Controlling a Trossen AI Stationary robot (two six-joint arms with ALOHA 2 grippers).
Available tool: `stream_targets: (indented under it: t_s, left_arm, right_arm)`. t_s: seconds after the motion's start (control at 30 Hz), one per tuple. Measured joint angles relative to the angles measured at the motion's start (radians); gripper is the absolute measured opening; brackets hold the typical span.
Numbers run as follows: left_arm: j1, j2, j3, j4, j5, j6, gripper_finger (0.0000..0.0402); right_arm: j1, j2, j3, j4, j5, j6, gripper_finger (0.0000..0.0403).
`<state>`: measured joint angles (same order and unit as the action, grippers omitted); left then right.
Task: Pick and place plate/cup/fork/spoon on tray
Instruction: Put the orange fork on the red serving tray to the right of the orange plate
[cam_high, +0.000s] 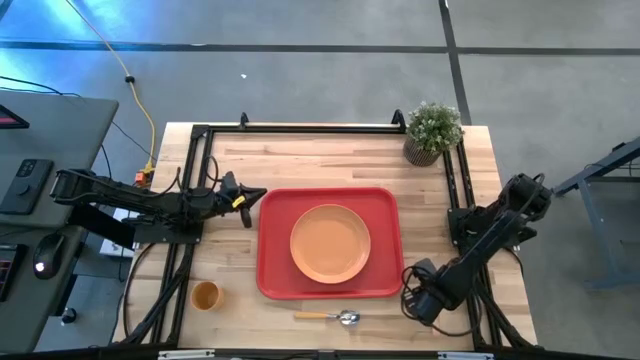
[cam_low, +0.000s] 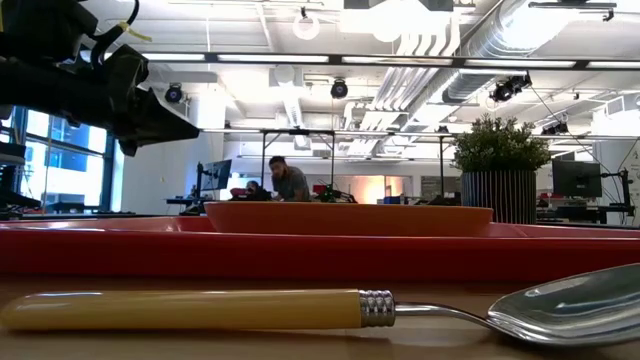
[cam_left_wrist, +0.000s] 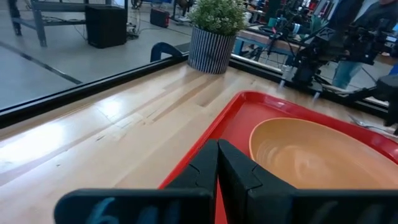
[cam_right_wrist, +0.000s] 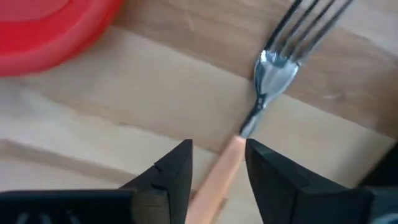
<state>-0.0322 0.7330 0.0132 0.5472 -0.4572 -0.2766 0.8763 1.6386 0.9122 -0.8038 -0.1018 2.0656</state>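
Note:
The orange plate (cam_high: 330, 243) sits on the red tray (cam_high: 278, 215) in the middle of the table. The orange cup (cam_high: 205, 295) stands on the table near the front left. The spoon (cam_high: 330, 317) lies on the table in front of the tray, its bowl to the right. The fork (cam_right_wrist: 277, 62) lies on the table under my right gripper (cam_right_wrist: 217, 152), which is open and low, with one finger on each side of the orange handle. In the high view the gripper (cam_high: 425, 300) hides the fork. My left gripper (cam_high: 250, 195) is shut and empty, in the air by the tray's far left corner. My right gripper's fingers (cam_right_wrist: 177, 165) stand on either side of the fork's handle (cam_right_wrist: 225, 163), just behind the metal neck, coming from above and across the handle. Whether they touch it I cannot tell. The fork lies flat on the table.
A potted green plant (cam_high: 432, 132) stands at the table's far right corner. A black frame (cam_high: 300, 127) runs along the table's far edge and sides. Bare wood lies between the tray and the far edge.

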Motion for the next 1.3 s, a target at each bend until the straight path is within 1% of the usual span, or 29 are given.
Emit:
stream_targets:
  t_s: [0.13, 0.23, 0.43, 0.53, 0.67, 0.8, 1.0, 1.2, 1.3]
  left_arm:
    - [0.000, 0.000, 0.000, 0.000, 0.000, 0.006, 0.0001]
    - [0.000, 0.000, 0.000, 0.000, 0.002, 0.017, 0.0001]
    - [0.000, 0.000, 0.000, -0.001, 0.002, 0.034, 0.0001]
    - [0.000, 0.000, 0.000, -0.001, 0.000, 0.063, 0.0000]
    - [0.000, 0.000, 0.000, -0.001, -0.016, 0.082, 0.0000]
    - [0.000, 0.000, 0.000, -0.001, -0.016, 0.088, 0.0000]
    - [0.000, 0.000, 0.000, -0.009, -0.016, 0.092, 0.0000]
    - [0.000, 0.000, 0.000, -0.067, -0.011, 0.123, 0.0000]
    - [0.000, 0.000, 0.000, -0.098, -0.008, 0.122, 0.0000]
  right_arm:
    - [0.006, -0.005, -0.064, 0.080, -0.011, 0.042, 0.0120]
    - [0.006, -0.005, -0.081, 0.068, -0.038, 0.065, 0.0110]
    - [0.001, -0.007, -0.083, 0.061, -0.033, 0.033, 0.0096]
    - [0.002, -0.019, -0.061, 0.026, -0.019, 0.019, 0.0094]
    - [0.001, -0.054, -0.025, -0.058, 0.042, -0.001, 0.0094]
    - [0.001, -0.064, -0.030, -0.100, 0.030, 0.022, 0.0094]
    - [0.010, -0.066, -0.077, -0.062, 0.024, 0.072, 0.0094]
    - [0.010, -0.075, -0.175, 0.129, 0.005, 0.096, 0.0094]
    - [0.010, -0.076, -0.194, 0.136, 0.002, 0.119, 0.0092]
